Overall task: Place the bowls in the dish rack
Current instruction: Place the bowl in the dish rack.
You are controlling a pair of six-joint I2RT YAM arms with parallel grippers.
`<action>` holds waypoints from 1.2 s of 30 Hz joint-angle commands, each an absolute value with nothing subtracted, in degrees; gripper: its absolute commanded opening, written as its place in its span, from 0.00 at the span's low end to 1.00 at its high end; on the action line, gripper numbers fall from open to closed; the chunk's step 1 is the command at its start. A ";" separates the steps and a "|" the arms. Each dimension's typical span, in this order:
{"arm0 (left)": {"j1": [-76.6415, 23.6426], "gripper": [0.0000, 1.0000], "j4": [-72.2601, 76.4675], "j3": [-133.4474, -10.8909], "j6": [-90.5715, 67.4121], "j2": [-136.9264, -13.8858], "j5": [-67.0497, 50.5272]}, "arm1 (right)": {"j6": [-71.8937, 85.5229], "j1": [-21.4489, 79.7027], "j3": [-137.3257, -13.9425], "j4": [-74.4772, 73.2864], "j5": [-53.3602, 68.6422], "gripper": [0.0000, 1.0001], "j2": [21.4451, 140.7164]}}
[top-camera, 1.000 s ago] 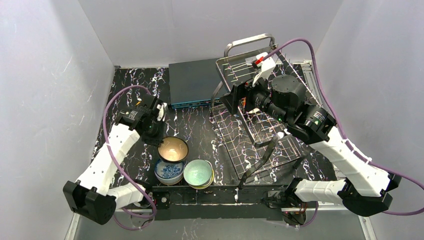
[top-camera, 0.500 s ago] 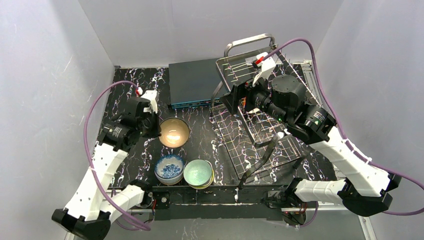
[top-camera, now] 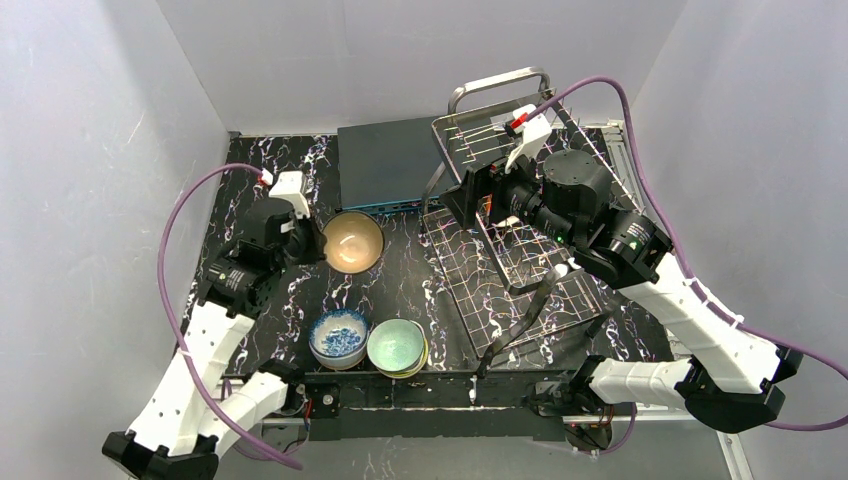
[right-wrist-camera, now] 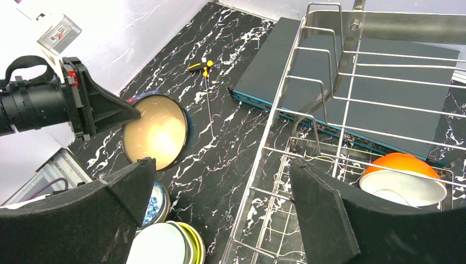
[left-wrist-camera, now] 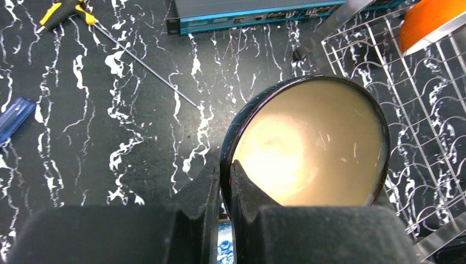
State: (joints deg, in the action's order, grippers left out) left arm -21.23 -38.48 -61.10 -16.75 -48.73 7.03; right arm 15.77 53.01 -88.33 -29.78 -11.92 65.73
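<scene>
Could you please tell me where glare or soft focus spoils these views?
Left wrist view: a hotspot washes out the beige bowl, and the left pincer shut on its rim is dark and soft. Right wrist view: the bowl glows too; the open right pincer is featureless black. Top view: evenly lit and sharp.

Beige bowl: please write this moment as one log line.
left gripper: shut on beige bowl rim | right gripper: open, at dish rack edge | orange bowl: in rack

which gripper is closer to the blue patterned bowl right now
Left. The left gripper, shut on the beige bowl, is just beyond the blue-patterned bowl; the right gripper hangs open over the dish rack, farther off.
</scene>
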 commanded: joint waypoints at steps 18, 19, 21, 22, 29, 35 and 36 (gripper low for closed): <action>-40.65 0.00 -18.02 -64.06 -13.42 -67.03 17.57 | 14.20 53.18 -88.94 -27.08 -13.84 0.99 65.20; -42.13 0.00 -17.24 -64.47 -12.11 -68.22 19.42 | 14.19 53.19 -88.97 -27.15 -13.90 0.99 65.13; -44.99 0.00 -14.64 -64.89 -7.89 -70.50 23.24 | 14.19 53.23 -88.86 -27.16 -14.08 0.99 65.00; -46.67 0.00 -12.22 -64.61 -5.46 -71.27 24.78 | 14.16 53.18 -88.78 -27.15 -14.13 0.99 65.03; -54.67 0.00 9.57 -59.83 11.63 -75.58 38.17 | 14.02 53.19 -89.10 -27.69 -14.62 0.99 64.95; -56.57 0.00 19.62 -59.82 19.43 -79.44 41.74 | 13.61 53.17 -89.45 -27.96 -14.91 0.99 65.08; -56.78 0.00 22.12 -59.00 20.96 -79.86 41.70 | 13.59 53.17 -89.54 -28.10 -14.89 0.99 65.05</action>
